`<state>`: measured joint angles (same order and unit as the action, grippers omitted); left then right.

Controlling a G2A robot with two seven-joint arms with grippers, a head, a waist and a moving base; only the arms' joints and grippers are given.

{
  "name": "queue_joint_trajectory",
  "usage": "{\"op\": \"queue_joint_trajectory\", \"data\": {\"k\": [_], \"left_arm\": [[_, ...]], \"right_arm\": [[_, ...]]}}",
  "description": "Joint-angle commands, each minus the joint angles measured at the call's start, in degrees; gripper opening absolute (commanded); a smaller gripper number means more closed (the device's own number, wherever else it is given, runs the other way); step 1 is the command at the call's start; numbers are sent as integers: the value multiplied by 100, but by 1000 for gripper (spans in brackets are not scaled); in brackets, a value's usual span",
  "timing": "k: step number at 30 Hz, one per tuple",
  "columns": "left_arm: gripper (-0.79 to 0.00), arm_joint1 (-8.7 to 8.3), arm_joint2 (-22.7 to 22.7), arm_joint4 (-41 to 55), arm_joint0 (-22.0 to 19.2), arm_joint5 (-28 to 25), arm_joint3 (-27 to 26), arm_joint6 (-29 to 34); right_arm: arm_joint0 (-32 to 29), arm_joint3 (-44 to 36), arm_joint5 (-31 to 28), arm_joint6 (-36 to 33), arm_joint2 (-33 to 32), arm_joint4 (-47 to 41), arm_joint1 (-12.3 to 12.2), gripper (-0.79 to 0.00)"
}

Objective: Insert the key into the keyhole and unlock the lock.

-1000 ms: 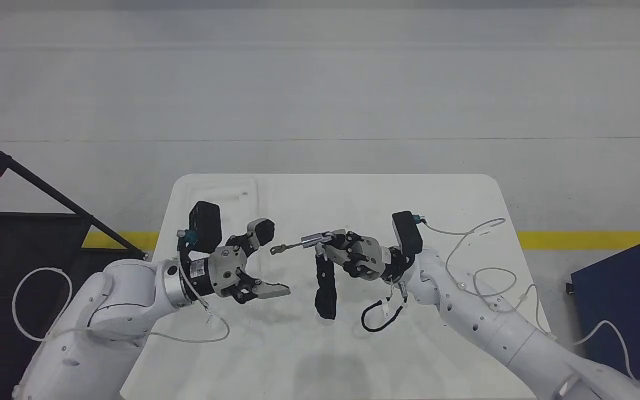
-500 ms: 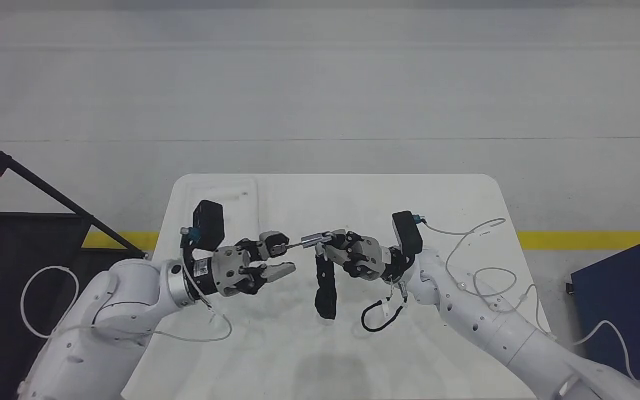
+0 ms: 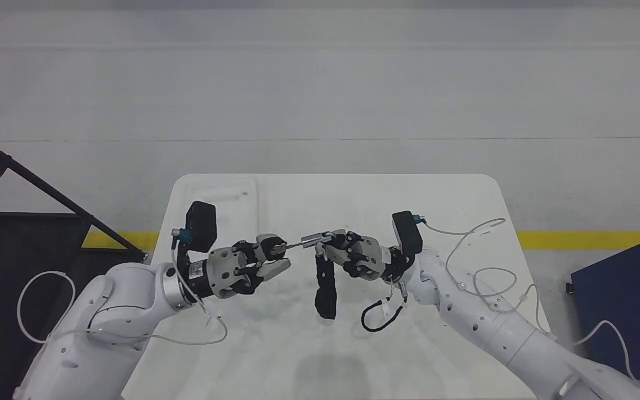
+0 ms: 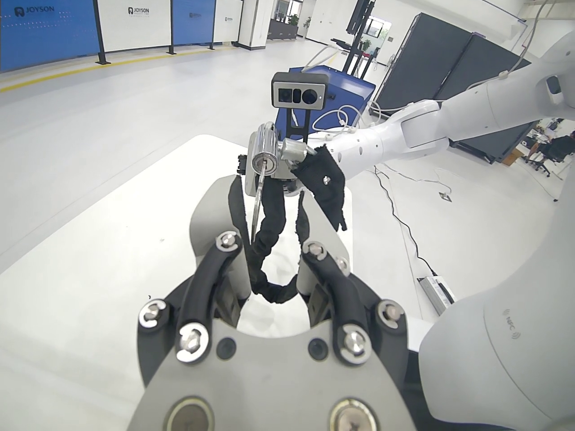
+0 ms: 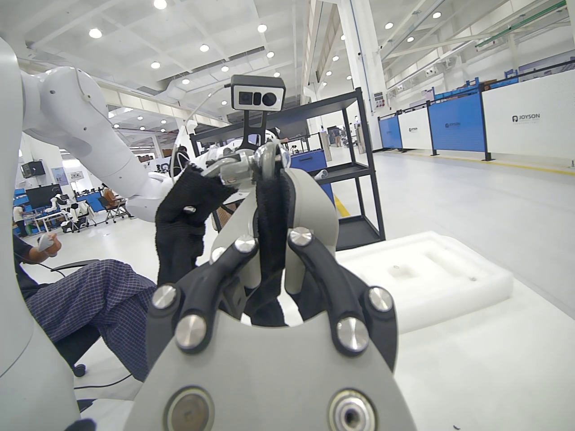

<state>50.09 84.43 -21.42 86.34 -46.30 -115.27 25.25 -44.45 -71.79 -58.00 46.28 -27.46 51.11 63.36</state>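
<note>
Pretty much all the print is on the partitions out on the hall floor. Left wrist view: a blue wall panel (image 4: 33,10) has a dark logo and one word, the white wall panel (image 4: 138,11) beside it has the same mark in dark print, and the next blue panel (image 4: 194,15) has it smaller. Right wrist view: the same dark logo and word sit on a big white panel (image 5: 528,117) and a farther white panel (image 5: 454,124). It's a brand name, so I'm not spelling it out. The small pillar signs (image 5: 378,96) are too tiny to read, same for any stamping on the lock (image 4: 265,154).
</note>
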Motion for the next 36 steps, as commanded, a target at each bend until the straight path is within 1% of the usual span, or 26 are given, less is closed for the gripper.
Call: {"op": "queue_joint_trajectory", "data": {"k": [1, 3, 4, 6, 7, 16, 21, 23, 25, 29, 36], "left_arm": [[-570, 1, 4, 5, 6, 8, -1, 1], [-610, 2, 11, 8, 8, 17, -5, 0], [-643, 2, 13, -2, 10, 20, -8, 4], [-717, 4, 24, -33, 8, 21, -18, -11], [-785, 6, 37, -74, 4, 21, -27, -33], [-785, 41, 26, -645, 7, -99, -133, -352], [-785, 77, 8, -1175, -8, -134, -177, -691], [-785, 91, 41, -1650, -38, -148, -254, -835], [-785, 118, 25, -1945, -13, -119, -284, -1144], [-785, 154, 58, -2886, -4, -53, -416, -1614], [-785, 212, -3, -4429, 18, 158, -580, -2644]], "right_arm": [[0, 0, 0, 0, 0, 0, 0, -785], [0, 0, 0, 0, 0, 0, 0, -785], [0, 0, 0, 0, 0, 0, 0, -785], [0, 0, 0, 0, 0, 0, 0, -785], [0, 0, 0, 0, 0, 0, 0, -785], [0, 0, 0, 0, 0, 0, 0, -785], [0, 0, 0, 0, 0, 0, 0, -785], [0, 0, 0, 0, 0, 0, 0, -785], [0, 0, 0, 0, 0, 0, 0, -785], [0, 0, 0, 0, 0, 0, 0, -785], [0, 0, 0, 0, 0, 0, 0, -785]]}}
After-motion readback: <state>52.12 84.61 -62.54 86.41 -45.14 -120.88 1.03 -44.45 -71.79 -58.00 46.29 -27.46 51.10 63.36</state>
